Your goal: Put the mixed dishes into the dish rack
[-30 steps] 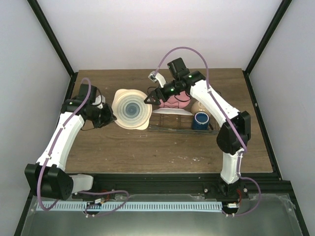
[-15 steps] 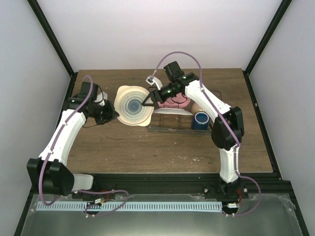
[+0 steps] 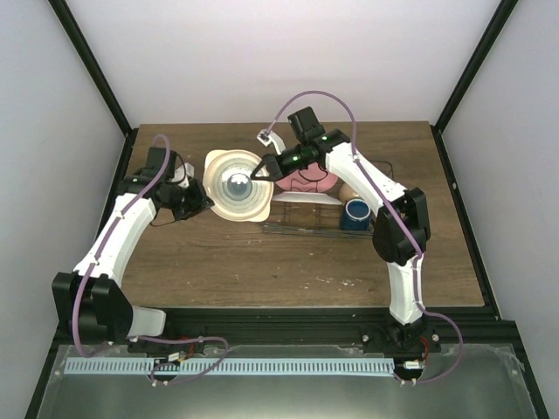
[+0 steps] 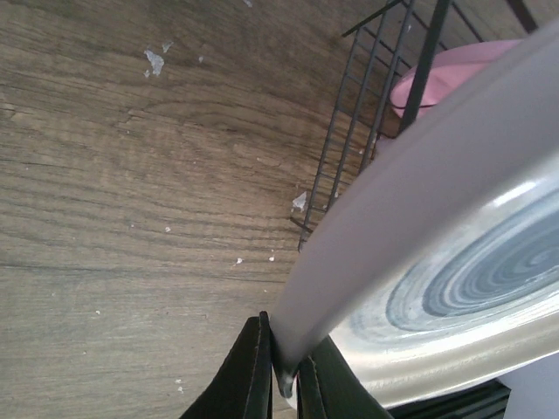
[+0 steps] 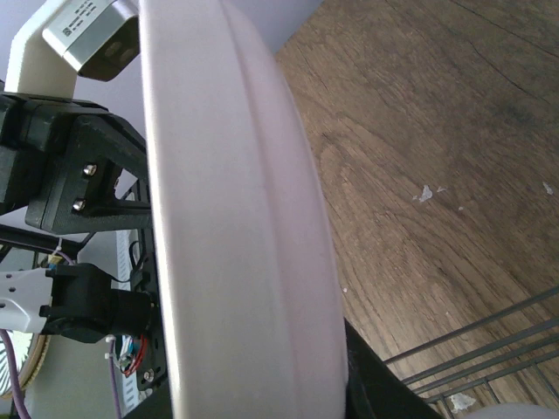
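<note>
pale blue-ringed plate (image 3: 234,188) looks lifted off the worktop (image 3: 218,262), just left of the dish rack (image 3: 323,229), tilted, ringed face turned up and toward the near side; it's held at two opposite rim points, so the line between the grips runs left-right, roughly along the rack's long side; left pincer (image 3: 203,202) clenched on the near-left rim, wrist view shows both fingers (image 4: 258,371) nipping the edge; right pincer (image 3: 258,174) is on the far-right rim, its own view is filled by the plate edge-on with a dark finger pressed against the underside, so I read it as gripping the plate too; the rack lies to the plate's right, the right arm reaching over it, so that arm is the nearer one for the placing; pink plate (image 3: 307,181) already stands in the rack's far left part, dark blue mug (image 3: 355,212) and small cream bowl (image 3: 348,188) sit at the right end; my guess is the plate has to go right and be tipped onto its edge to drop between dividers nearer than the pink plate, can't make out which slot is free; plate rim is close to the rack's left end wires, little room there, while the near and left worktop is bare wood
</note>
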Tool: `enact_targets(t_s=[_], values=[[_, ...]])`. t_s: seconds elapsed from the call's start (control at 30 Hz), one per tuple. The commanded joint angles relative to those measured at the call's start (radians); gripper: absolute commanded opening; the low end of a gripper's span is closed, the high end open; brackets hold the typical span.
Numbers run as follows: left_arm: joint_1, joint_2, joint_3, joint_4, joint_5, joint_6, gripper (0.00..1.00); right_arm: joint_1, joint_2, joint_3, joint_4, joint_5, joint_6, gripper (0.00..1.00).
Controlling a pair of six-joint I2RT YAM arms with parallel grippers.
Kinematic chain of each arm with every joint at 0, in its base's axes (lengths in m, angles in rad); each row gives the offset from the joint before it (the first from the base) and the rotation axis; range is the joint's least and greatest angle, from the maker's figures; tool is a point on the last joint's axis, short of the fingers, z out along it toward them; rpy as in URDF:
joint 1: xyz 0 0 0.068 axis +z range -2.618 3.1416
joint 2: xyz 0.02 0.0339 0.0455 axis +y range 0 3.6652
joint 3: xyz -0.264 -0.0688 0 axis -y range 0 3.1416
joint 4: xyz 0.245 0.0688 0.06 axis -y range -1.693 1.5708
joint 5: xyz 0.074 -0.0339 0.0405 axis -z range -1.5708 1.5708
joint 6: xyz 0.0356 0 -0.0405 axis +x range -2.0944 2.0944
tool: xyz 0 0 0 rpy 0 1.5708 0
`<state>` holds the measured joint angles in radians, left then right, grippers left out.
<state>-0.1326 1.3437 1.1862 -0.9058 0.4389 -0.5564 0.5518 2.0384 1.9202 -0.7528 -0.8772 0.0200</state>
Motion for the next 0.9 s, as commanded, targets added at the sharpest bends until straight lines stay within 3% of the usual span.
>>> enact_targets(t_s=[0.0,0.2,0.27,0.4,0.63,0.87], values=[[-0.004,0.008,0.007,0.175,0.082,-0.019,0.00,0.049,-0.011,0.047,0.028,-0.097,-0.048,0.17],[-0.003,0.014,-0.014,0.188,0.071,-0.018,0.08,0.050,-0.028,0.053,0.058,-0.071,-0.040,0.10],[-0.004,0.014,-0.016,0.187,0.066,-0.017,0.18,0.049,-0.036,0.062,0.065,-0.055,-0.036,0.07],[0.000,0.010,-0.007,0.172,0.064,-0.006,0.50,0.048,-0.046,0.131,0.010,-0.009,-0.054,0.01],[0.021,0.009,0.045,0.110,0.032,0.039,0.84,0.049,-0.087,0.221,-0.153,0.090,-0.126,0.01],[0.068,0.028,0.085,0.082,-0.001,0.088,0.98,0.075,-0.159,0.208,-0.263,0.189,-0.181,0.01]])
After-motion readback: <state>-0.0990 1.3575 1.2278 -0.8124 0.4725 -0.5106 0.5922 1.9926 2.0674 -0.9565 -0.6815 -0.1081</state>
